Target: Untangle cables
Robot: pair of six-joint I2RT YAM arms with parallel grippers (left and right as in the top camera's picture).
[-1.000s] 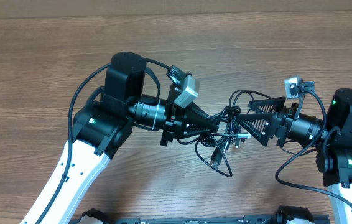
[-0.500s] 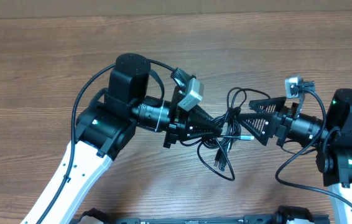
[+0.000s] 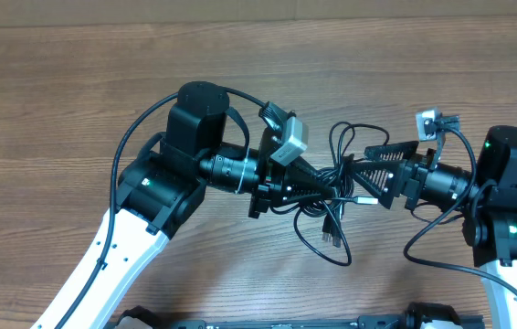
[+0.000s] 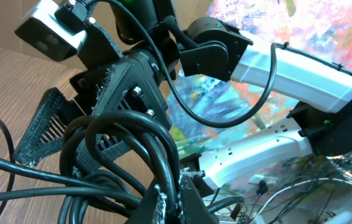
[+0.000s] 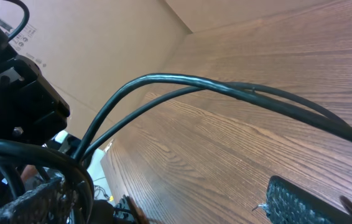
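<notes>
The cables [image 3: 336, 183] form a black tangle held above the table between the two arms. One loop rises at the top [image 3: 343, 137] and a long one hangs toward the front [image 3: 330, 245]. My left gripper [image 3: 330, 180] comes in from the left and is shut on a strand of the tangle. The left wrist view shows that strand pinched between its fingertips [image 4: 177, 200], with the cables [image 4: 126, 146] bunched just ahead. My right gripper [image 3: 361, 174] faces it from the right, open, its tips at the tangle's edge. In the right wrist view two strands [image 5: 194, 84] cross above the open right gripper [image 5: 166, 194].
The wooden table [image 3: 76, 100] lies under both arms. Thick black arm cables [image 3: 126, 151] curve beside the left arm and another [image 3: 432, 251] beside the right arm. A cardboard wall [image 5: 83, 37] stands beyond the table's far edge.
My left arm has carried the tangle to the right, toward the right gripper. The hanging loop has swung right with it. The right gripper has shifted slightly.
</notes>
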